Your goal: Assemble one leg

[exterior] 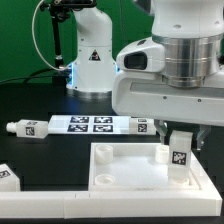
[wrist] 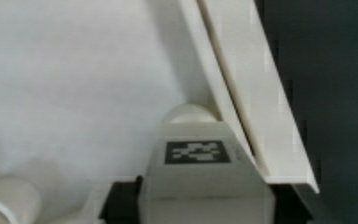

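The claw [exterior: 180,146] is clenched on the leg [exterior: 180,157]. It holds the leg upright over the far right part of the large white panel [exterior: 130,178], with the leg's square tag facing the camera. Whether the leg's foot touches the panel cannot be told. In the wrist view the same leg [wrist: 197,150] sits between the dark fingers [wrist: 130,198], just beside a long white strip [wrist: 256,95] that runs slantwise past it. Whether that strip belongs to the panel is not clear.

Beyond the panel the marker board [exterior: 92,124] lies flat. At the exterior view's left a second peg [exterior: 25,128] lies on its side, well apart from the claw. A third peg [exterior: 7,175] shows at the near left edge, cut off by the frame. A round socket stands between the held leg and the panel below it.

The tabletop [exterior: 50,150] is black. A white robot base [exterior: 92,58] stands at the far side before a green backdrop [exterior: 20,35].
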{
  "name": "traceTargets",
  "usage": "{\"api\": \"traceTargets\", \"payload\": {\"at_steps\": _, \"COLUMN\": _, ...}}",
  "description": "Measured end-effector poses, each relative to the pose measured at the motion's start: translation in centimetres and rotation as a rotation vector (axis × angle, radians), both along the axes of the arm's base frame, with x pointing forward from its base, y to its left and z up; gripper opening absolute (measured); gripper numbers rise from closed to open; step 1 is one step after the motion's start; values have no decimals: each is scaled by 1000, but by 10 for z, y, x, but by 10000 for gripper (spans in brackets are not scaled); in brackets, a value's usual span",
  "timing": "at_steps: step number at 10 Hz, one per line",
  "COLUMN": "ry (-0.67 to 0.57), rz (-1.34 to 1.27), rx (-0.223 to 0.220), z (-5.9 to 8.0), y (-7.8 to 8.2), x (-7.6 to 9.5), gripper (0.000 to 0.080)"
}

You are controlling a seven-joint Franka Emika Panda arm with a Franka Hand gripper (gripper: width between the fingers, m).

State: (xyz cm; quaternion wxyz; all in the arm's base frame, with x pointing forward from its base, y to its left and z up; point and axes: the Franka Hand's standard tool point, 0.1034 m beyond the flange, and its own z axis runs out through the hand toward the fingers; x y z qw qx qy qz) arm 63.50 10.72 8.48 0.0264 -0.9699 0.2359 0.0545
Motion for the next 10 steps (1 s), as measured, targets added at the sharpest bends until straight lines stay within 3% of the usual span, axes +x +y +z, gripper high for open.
{"api": "traceTargets", "payload": {"at_steps": 3, "ry": -22, "rz": -426, "rx": -2, "z": -1, "y": 3, "x": 3, "gripper": 285}}
{"api": "traceTargets", "payload": {"at_steps": 6, "ry": -25, "rz": -823, "rx": 57, "z": -2, "y": 3, "x": 4, "gripper": 285}}
{"api": "traceTargets", "payload": {"at_steps": 8, "ry": -15, "rz": -900, "rx": 54, "z": -2, "y": 3, "x": 5, "gripper": 285}}
{"api": "traceTargets", "payload": {"at_steps": 10, "ry": -17, "rz": -880, "rx": 54, "z": -3, "y": 3, "x": 4, "gripper": 563}}
